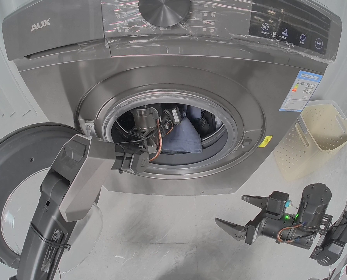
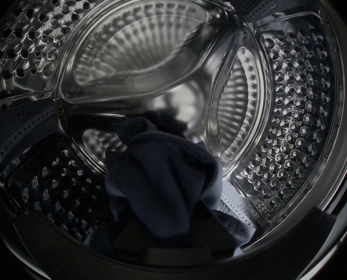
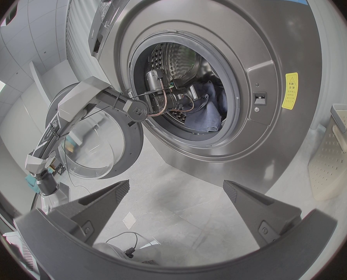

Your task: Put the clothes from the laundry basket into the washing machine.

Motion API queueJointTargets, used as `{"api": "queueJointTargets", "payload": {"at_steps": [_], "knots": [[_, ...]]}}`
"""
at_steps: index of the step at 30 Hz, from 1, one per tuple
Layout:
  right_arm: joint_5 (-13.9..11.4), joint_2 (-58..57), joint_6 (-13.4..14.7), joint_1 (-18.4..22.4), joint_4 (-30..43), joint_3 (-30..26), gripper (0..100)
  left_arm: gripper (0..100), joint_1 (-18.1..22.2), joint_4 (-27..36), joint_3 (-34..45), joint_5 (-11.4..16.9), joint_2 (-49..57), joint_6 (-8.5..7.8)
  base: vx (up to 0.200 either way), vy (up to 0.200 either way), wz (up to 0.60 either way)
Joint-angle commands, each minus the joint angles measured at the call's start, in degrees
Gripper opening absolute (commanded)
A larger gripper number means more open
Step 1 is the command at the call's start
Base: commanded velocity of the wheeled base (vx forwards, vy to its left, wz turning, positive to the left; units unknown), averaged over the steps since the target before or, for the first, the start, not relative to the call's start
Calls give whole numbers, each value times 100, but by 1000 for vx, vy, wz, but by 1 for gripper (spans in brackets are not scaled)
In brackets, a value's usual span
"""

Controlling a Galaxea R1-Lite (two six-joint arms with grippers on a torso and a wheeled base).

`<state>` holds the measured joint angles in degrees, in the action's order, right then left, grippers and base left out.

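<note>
Navy garment (image 2: 161, 183) is lying in the drum (image 2: 298, 117) at the left gripper (image 1: 179, 118), hold impossible to tell; dropping it deep is looking wisest. Right gripper (image 1: 230, 209) is hanging spread open.

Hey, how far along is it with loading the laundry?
Done: the washing machine door is open and a dark blue garment lies in the drum. In hand: the left gripper is inside the drum at that garment; the right gripper hangs open and empty outside. Left: the laundry basket looks empty where its inside shows, so probably little remains.
</note>
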<state>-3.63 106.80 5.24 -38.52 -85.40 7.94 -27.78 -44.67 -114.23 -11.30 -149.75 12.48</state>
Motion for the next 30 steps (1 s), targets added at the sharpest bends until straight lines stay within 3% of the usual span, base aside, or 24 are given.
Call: {"api": "queueJointTargets", "payload": {"at_steps": [1,2,3,5,6,10,13,19,20,30], "knots": [[-6,42,-6,-6,-3,-3,100,0,-25,-7,-37,-13,-19,9,0,0,0],[-6,34,3,3,-3,-3,100,0,-52,37,-37,-13,42,17,0,0,0],[-6,34,-6,3,-3,-3,100,100,-69,63,-21,-21,113,17,0,0,0],[-6,34,3,3,-3,-11,100,100,-140,116,269,-21,288,17,0,0,0],[-6,25,-6,3,-3,-11,100,100,-210,371,797,23,631,9,0,0,0],[-6,16,-6,3,-3,-3,100,100,-289,872,1614,304,974,-27,0,0,0],[-6,16,-6,-6,-3,-3,100,100,-333,907,1869,480,939,-62,0,0,0],[-6,7,-6,-6,-3,-3,100,100,-298,872,1834,524,552,-176,0,0,0],[-6,7,-6,3,-3,-3,100,0,-298,854,1816,524,499,-202,0,0,0],[-6,-19,-6,3,-12,6,100,0,-254,758,1069,409,429,-141,0,0,0]]}}
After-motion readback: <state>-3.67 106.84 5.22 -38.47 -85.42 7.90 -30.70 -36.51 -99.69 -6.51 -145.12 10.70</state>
